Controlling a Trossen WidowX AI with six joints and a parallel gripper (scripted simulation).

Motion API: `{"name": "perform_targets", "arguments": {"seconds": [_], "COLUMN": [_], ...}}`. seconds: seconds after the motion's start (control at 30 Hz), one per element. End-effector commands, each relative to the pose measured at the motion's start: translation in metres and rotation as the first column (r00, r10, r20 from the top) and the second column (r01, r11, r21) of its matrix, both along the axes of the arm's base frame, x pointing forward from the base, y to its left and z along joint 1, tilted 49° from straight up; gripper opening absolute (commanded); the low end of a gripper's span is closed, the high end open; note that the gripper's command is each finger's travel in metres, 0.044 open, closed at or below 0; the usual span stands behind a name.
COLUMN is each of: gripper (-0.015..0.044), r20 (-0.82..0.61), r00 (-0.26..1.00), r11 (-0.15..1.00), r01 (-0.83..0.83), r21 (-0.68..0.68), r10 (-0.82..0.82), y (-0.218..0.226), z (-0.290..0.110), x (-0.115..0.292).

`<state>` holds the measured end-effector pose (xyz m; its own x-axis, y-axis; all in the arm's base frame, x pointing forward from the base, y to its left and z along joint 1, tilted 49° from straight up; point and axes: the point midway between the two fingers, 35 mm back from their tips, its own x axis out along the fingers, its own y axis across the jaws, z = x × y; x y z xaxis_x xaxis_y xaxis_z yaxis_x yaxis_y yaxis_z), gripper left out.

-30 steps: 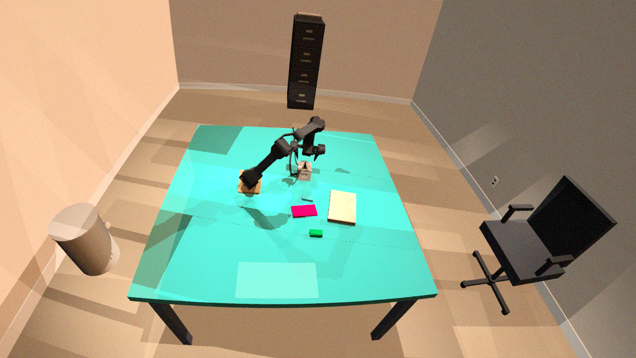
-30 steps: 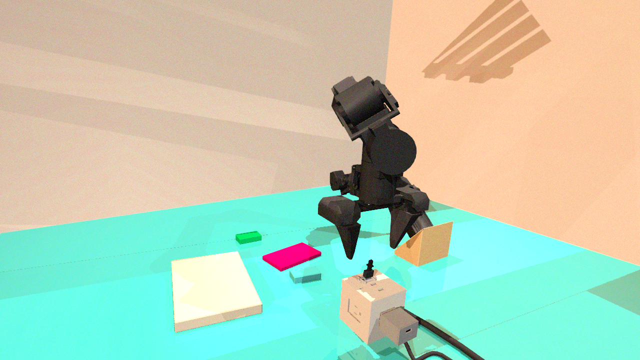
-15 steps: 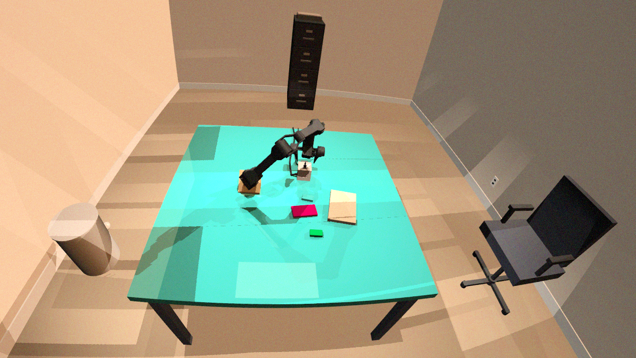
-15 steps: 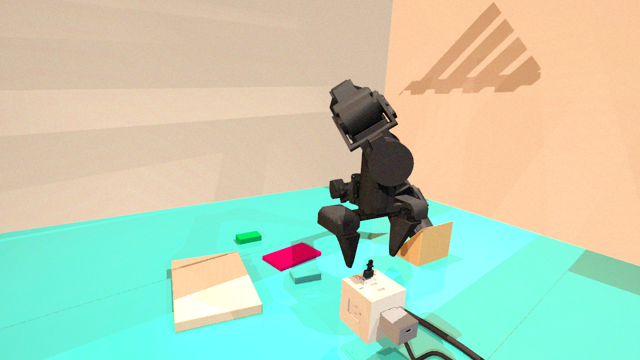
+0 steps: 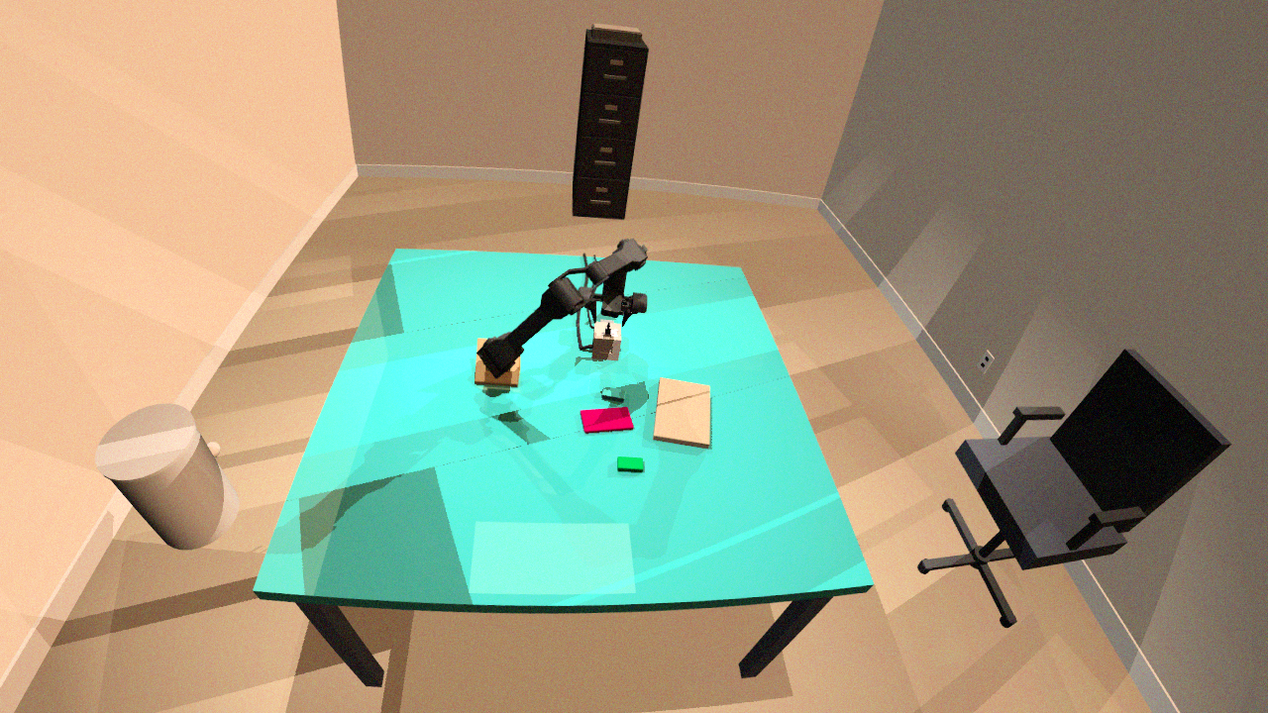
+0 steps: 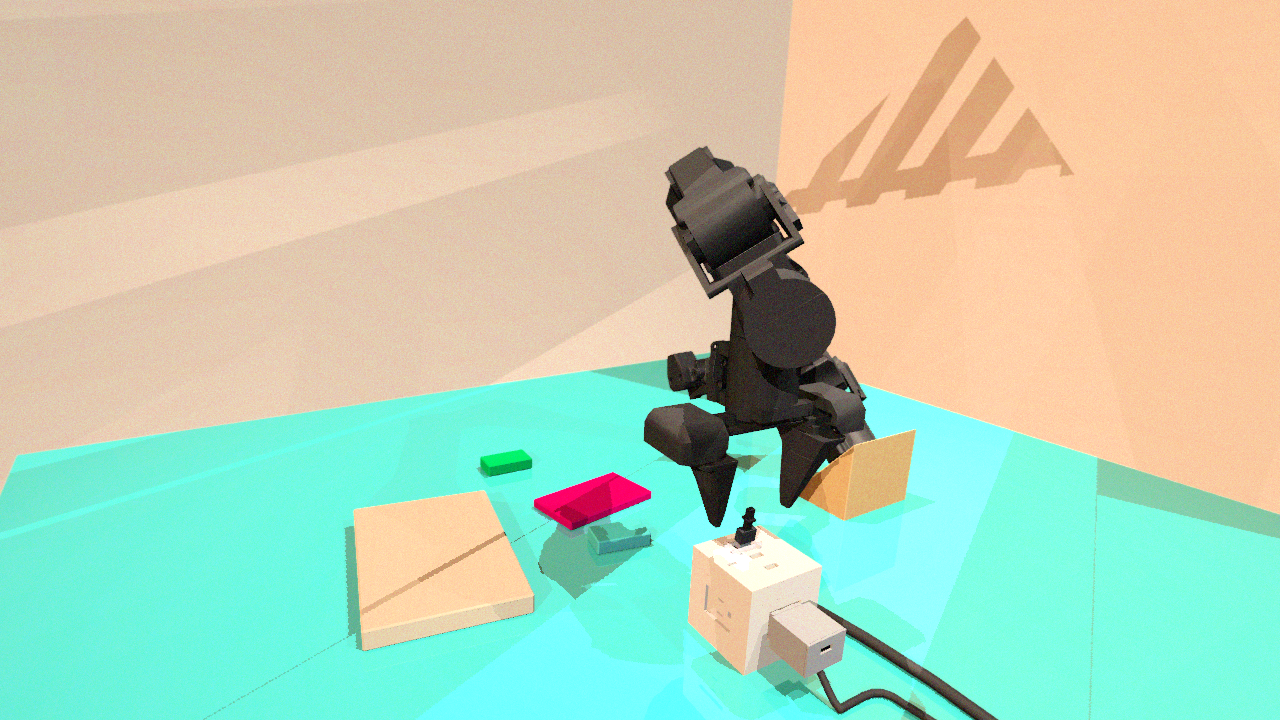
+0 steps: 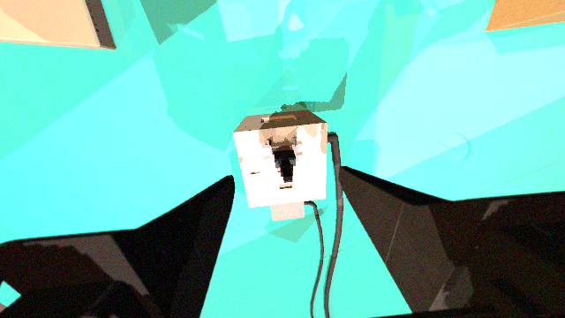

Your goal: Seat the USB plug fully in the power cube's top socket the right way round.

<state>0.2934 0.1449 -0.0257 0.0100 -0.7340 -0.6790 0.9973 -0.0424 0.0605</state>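
The white power cube (image 5: 607,347) (image 6: 726,607) (image 7: 305,185) stands on the turquoise table (image 5: 532,496). The small black USB plug (image 5: 608,330) (image 6: 745,530) (image 7: 286,162) sticks up out of the socket on the cube's top, only partway in. My gripper (image 6: 751,512) (image 7: 287,176) is open and points down right over the plug. One fingertip is on each side of the plug, just above the cube's top, and neither touches the plug. The gripper holds nothing.
A grey adapter (image 6: 807,637) with dark cables (image 6: 895,667) (image 7: 335,230) sits on the cube's side. A tan board (image 5: 684,411) (image 6: 434,564), a pink card (image 5: 606,420) (image 6: 592,497), a green block (image 5: 630,462) (image 6: 505,461) and a small grey piece (image 6: 615,538) lie nearby. The arm's wooden base block (image 6: 872,474) is behind.
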Motion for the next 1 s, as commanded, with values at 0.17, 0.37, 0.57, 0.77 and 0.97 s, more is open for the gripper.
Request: {"name": "perform_targets", "arguments": {"seconds": [0.17,0.37,0.57,0.77,0.97], "gripper": [0.0125,0.0,0.0,0.0,0.0], "r20": [0.001,0.001,0.001,0.001,0.001], "r00": [1.0,1.0,1.0,1.0,1.0], "r11": [1.0,1.0,1.0,1.0,1.0], "r01": [0.0,0.0,0.0,0.0,0.0], "r21": [0.0,0.0,0.0,0.0,0.0], "r10": [0.0,0.0,0.0,0.0,0.0], "y": [0.0002,0.0002,0.0002,0.0002,0.0002], "z": [0.0001,0.0001,0.0001,0.0001,0.0002], "x": [0.0002,0.0002,0.0002,0.0002,0.0002]}}
